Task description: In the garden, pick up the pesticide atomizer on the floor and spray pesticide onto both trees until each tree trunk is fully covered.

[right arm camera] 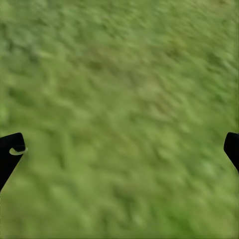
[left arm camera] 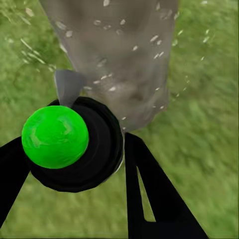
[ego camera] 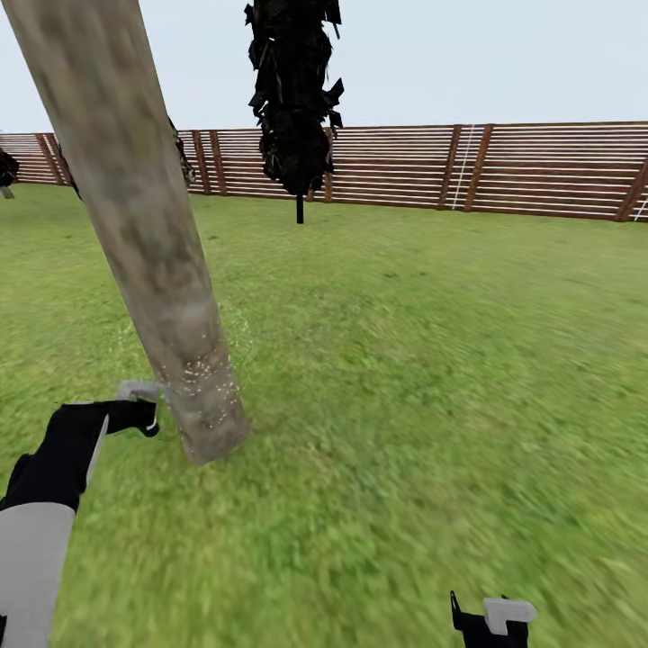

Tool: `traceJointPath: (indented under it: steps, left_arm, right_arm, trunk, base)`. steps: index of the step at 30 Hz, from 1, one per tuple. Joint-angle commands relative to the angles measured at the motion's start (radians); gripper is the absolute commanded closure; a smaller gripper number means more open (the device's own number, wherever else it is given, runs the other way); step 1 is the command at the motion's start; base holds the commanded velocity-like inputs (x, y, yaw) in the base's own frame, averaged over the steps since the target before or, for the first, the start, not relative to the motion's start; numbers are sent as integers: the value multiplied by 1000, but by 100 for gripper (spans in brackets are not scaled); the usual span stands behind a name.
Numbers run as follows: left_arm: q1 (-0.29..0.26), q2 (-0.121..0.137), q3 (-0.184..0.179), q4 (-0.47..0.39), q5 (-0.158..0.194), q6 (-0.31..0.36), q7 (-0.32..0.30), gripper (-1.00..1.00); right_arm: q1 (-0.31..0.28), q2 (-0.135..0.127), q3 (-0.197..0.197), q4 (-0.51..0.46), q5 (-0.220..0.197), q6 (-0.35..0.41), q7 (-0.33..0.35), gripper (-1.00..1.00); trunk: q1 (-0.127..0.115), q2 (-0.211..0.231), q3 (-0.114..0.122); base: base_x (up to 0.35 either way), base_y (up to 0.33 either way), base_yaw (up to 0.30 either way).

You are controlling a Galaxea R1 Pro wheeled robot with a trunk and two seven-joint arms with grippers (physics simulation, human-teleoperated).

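Left gripper (left arm camera: 74,164): my fingers (left arm camera: 159,199) closed around the pesticide atomizer (left arm camera: 74,149), its round dark body wedged between them, a bright green ball on it, pale nozzle tip just ahead of the fingertips. Straight beyond the nozzle, close, the tree trunk (ego camera: 153,261), leaning, flecked with white specks low down. Right gripper (right arm camera: 119,144): fingers spread wide, holding nothing, over the lawn (right arm camera: 124,74). Slatted fence (ego camera: 504,171) far off.
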Motion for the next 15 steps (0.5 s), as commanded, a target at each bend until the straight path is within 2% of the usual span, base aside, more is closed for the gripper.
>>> traceJointPath:
  steps: [1,3,7,11,13,15]
  left_arm:
    - [-6,24,2,0,11,14,-3,100]
    - [-19,30,-1,1,11,20,-4,100]
    - [-47,9,-9,5,11,24,-5,100]
    - [-85,26,-8,17,11,24,-6,100]
    - [-96,29,-9,18,10,24,-10,100]
    - [-99,20,-15,18,8,24,-55,100]
  right_arm:
    - [0,0,0,0,0,0,0,-100]
    - [0,0,0,0,0,0,0,-100]
    - [0,0,0,0,0,0,-1,-100]
    - [0,0,0,0,0,0,-1,-100]
    - [0,0,0,0,0,0,-1,-100]
    - [0,0,0,0,0,0,-1,-100]
  trunk:
    - [0,0,0]
    - [0,0,0]
    - [0,0,0]
    - [0,0,0]
    - [0,0,0]
    - [0,0,0]
  base:
    - [0,0,0]
    - [0,0,40]
    - [0,0,232]
    - [0,0,267]
    - [0,0,107]
    - [0,0,28]
